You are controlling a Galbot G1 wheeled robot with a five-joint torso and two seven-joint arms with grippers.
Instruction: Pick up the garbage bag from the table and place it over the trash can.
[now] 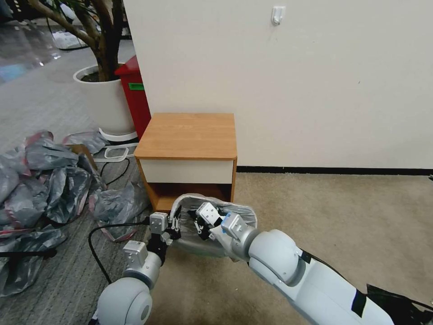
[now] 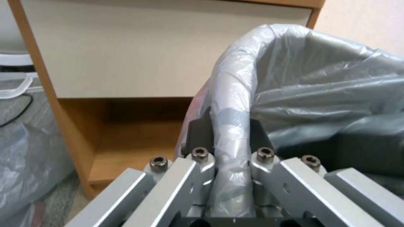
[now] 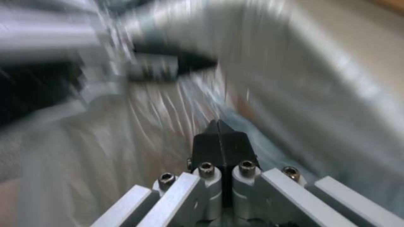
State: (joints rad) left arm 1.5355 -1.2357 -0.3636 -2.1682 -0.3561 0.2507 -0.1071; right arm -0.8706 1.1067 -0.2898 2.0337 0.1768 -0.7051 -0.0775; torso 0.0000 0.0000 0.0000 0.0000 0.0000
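Since the garbage bag (image 1: 234, 214) is already sitting inside the trash can (image 1: 198, 247) with its edge folded over the rim on the far side and the robot's left side, I'd say this job is looking mostly done. From the head view the bag is lining the opening, grey plastic puffing up around the rim, and the bin is standing on the carpet just in front of the nightstand (image 1: 187, 135), whose tabletop is carrying nothing now. So the pick-up part is finished and what's left is seating the rim all the way round.

Left end effector (image 2: 230, 138) is straddling the left side of the rim, one finger on each side of the bag-wrapped lip. In the left wrist view the fingers are closing on that wrapped edge, so it's holding bag and rim together. Right end effector (image 3: 221, 134) is reaching down into the mouth of the bin from the near right; its two black fingers are pressing together tip to tip, and I can't tell if any plastic is pinched between them because that view is smeared.

Near side of the rim is hiding behind the arms in the head view, so I can't say whether the bag is covering it there. My guess is that's the bit remaining.

Off to the left, a big heap of other grey bags (image 1: 40, 180) is lying on the floor, with a white planter (image 1: 106, 101) and a red bin (image 1: 135, 92) behind it.
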